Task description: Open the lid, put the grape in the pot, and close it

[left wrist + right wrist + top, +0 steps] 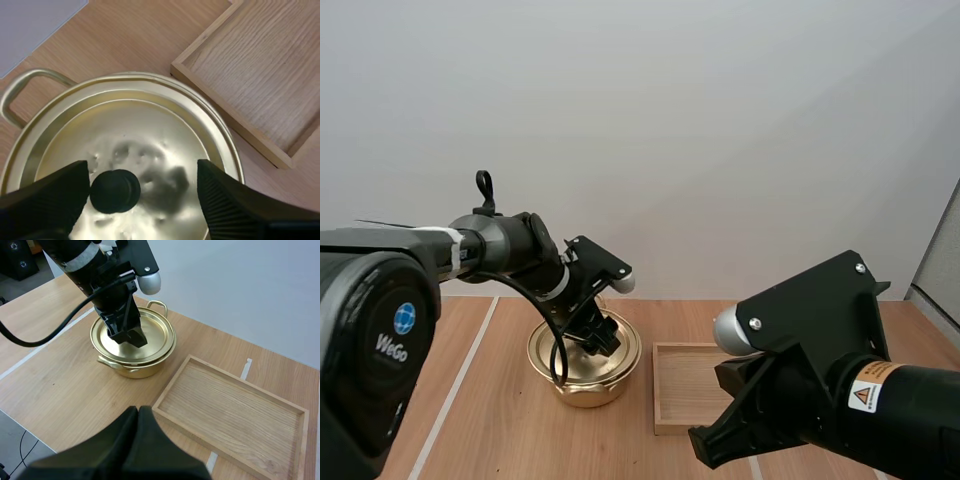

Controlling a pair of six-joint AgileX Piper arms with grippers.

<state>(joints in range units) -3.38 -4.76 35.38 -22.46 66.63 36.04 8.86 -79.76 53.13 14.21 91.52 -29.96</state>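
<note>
- Pale wooden counter (500,420), crossed by white lines (460,365), fills the lower part of the high view, with a plain light wall (720,120) above it.
- A gold pot (588,388) stands on the counter, left of centre in the lower part of the high view. Its lid (625,345) sits flat on the rim, so the pot is closed.
- A shallow wooden tray (690,385) lies just beside the pot, toward the right of the frame. A narrow strip of counter shows between them, so they do not touch.
- The left arm (505,245) reaches in from the left edge of the high view and bends down, and the left jaws hang right over the lid.
- The left wrist view shows the left jaws spread wide, ribbed inner faces turned to each other, with the lid's black knob (115,191) between them.
- The knob sits close against one finger (47,205), though I cannot tell if they touch. The other finger (240,210) stands well apart from it.
- One looped handle (20,92) of the pot juts out past the lid's edge on the side toward the wall.
- The right arm (840,390) fills the lower right corner of the high view.
- In the right wrist view the right jaws are pressed together as one dark wedge, holding nothing, above bare counter near the tray and well apart from the pot.
</note>
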